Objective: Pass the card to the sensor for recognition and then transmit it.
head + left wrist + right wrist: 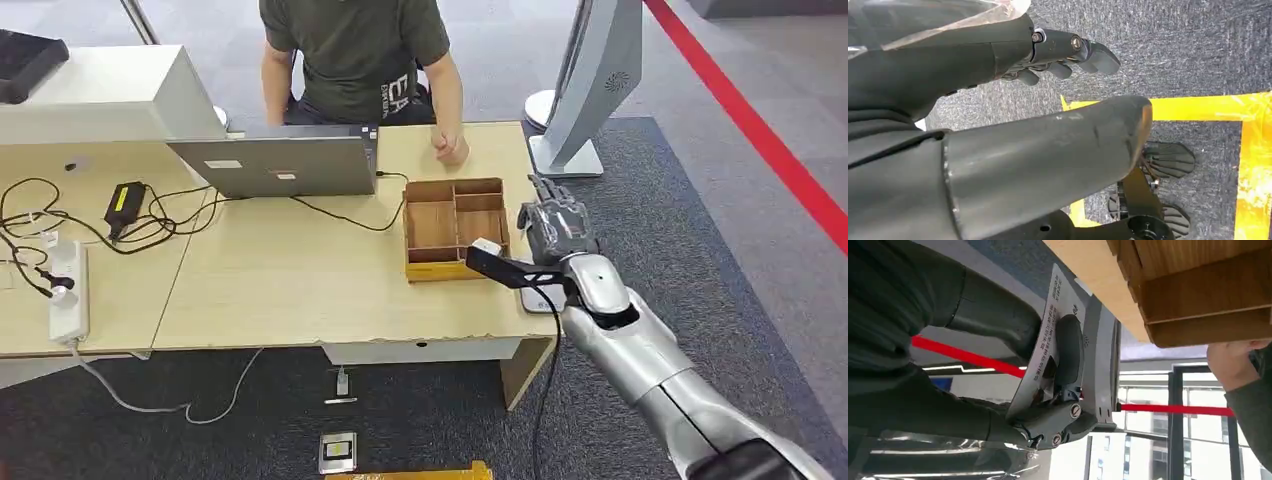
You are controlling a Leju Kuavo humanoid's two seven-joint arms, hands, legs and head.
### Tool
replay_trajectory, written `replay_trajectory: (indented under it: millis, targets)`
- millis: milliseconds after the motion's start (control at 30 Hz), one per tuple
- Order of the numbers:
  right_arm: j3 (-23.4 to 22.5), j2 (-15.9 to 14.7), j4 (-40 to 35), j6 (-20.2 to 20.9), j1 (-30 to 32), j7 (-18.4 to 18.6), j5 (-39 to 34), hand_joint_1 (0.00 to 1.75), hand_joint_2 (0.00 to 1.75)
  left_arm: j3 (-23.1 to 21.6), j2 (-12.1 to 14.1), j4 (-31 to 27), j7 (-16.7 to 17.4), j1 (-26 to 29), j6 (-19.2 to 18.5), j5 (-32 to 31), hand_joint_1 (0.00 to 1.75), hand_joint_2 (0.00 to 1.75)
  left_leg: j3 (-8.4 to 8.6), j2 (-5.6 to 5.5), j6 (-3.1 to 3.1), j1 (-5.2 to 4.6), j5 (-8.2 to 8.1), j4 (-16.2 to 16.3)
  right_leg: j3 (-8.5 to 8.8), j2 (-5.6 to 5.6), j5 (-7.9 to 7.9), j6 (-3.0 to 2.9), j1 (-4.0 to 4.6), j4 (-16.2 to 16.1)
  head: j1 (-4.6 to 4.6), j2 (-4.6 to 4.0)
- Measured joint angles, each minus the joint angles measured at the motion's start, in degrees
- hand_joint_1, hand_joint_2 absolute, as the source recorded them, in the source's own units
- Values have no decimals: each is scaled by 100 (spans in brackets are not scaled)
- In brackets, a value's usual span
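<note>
Card [1044, 356], white with small printed text, sat pinched in the right hand [1058, 390], a dark finger [1068, 357] pressed flat across its face and the grey thumb behind it. In the head view that right hand [555, 232] was raised at the table's [290, 280] right edge, just beside the wooden compartment tray [455, 228], which stood near the table's front right corner. A person [360, 55] sat behind the far edge, one hand [451, 148] resting on the tabletop close to the tray's far side. A grey laptop [285, 165] stood at the far edge, with a black power brick [125, 203] and tangled cables toward the left, and a white power strip [68, 295] near the front left. The left hand [1063, 55] hung over dark carpet crossed by yellow floor tape [1253, 165], its fingers [1098, 56] extended and open, holding nothing.
</note>
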Motion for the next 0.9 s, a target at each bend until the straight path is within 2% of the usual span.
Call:
replay_trajectory:
  millis: [500,900]
  targets:
    - [92,136,896,-90,-15,-59,-20,175,175,-7,4,0,-7,9,87,103,0,0,-2,-1,0,0,0,0,1,0,0,0,0,1,2,0]
    - [133,396,1401,120,-102,-66,96,175,175,-4,4,2,-37,116,85,243,0,0,-2,-1,0,0,0,0,0,0,0,0,0,0,0,0]
